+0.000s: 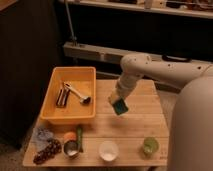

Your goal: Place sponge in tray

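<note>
Gripper (118, 101) is over the wooden table (135, 125), just right of the tray (52, 107), clenched on the sponge (120, 107). The sponge, teal-green, sits at the gripper's lower end, tilted, apparently lifted off the tabletop; contact with the wood cannot be confirmed. It is outside the tray, near its right wall. The orange tray holds metal utensils (72, 93). Along the table's front edge: white cup (107, 150), green cup (149, 146), metal cup (70, 148), grapes (46, 151), blue cloth (41, 135).
</note>
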`<state>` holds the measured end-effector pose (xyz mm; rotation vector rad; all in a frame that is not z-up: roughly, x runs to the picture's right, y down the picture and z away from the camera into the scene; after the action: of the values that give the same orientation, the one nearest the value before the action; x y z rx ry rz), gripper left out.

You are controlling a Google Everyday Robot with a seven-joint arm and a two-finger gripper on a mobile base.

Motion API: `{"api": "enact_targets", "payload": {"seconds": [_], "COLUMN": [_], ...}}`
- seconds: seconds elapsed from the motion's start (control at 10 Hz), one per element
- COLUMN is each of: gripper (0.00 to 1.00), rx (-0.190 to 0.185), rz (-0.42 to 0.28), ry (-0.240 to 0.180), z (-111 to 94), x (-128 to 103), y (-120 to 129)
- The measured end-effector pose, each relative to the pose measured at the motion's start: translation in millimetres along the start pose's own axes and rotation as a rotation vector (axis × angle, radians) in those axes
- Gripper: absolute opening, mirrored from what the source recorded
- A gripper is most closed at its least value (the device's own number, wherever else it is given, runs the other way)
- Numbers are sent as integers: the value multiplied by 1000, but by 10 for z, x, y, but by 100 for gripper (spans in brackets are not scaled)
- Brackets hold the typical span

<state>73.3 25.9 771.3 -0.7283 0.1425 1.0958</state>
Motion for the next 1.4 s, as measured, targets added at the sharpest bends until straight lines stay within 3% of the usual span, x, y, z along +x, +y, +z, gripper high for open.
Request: {"api": "enact_targets", "payload": {"seconds": [0.2,0.3,0.5,0.7,1.0,1.2,1.3,1.4], "gripper": [0,0,0,0,0,2,7,18], "rx": [-40,-59,-108,-139,-175,-199,-205,-212], "rz": [35,41,35,23,-19,-57,-70,-82], "ry": [-63,-86,-121,-146,-148,-128,-118,-99], "z": [-359,-420,-453,-414,-101,420,593,840], "x": [-531,-760,-1216,-1504,-1817,-1924,-1939,-1946], "y": [31,119,484,857,1620,2222,2342,2456]}}
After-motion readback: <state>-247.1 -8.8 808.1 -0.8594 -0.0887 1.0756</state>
